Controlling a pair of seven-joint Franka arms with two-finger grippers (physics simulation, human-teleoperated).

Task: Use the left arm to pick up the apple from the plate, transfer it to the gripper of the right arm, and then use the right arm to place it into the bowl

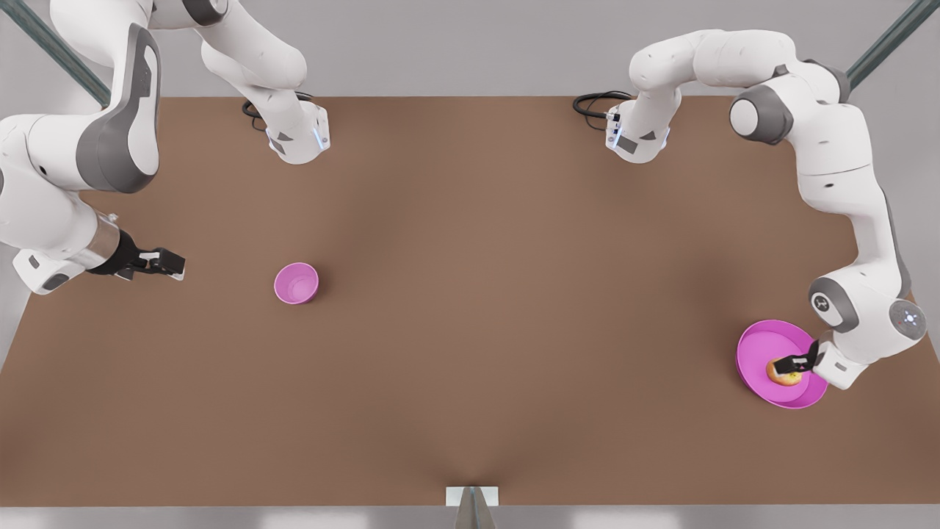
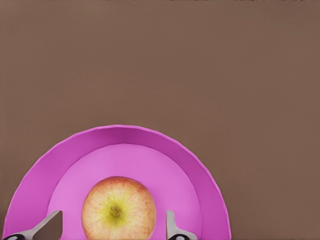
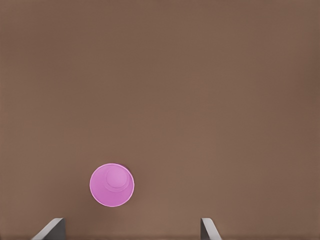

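Nearest the front view's lower edge, at lower right of that frame, the left gripper [image 1: 794,364] is down over the apple [image 1: 783,375], which sits on the magenta plate [image 1: 756,345] toward its side closest to the arm. In the left wrist view the apple [image 2: 119,208] lies between the two fingertips [image 2: 172,225], which stand spread to either side with a gap visible on each flank; nothing is pinched yet. Judgement: the step in hand is the grasp. To do it well, the fingers should be low enough to close across the widest part of the fruit, since a round, smooth body will squirt out of a high or off-centre pinch. The apple looks slightly nearer one finger, so a small centring correction before closing seems advisable, with the tips kept clear of the plate [image 2: 200,165] rim. Further off, at middle left of the front view, the right gripper [image 1: 163,264] waits above the brown table [image 1: 470,330], fingers parted and holding nothing, with the small pink bowl [image 1: 297,283] near it; that bowl [image 3: 112,184] appears ahead of its fingertips [image 3: 207,229] in the right wrist view.
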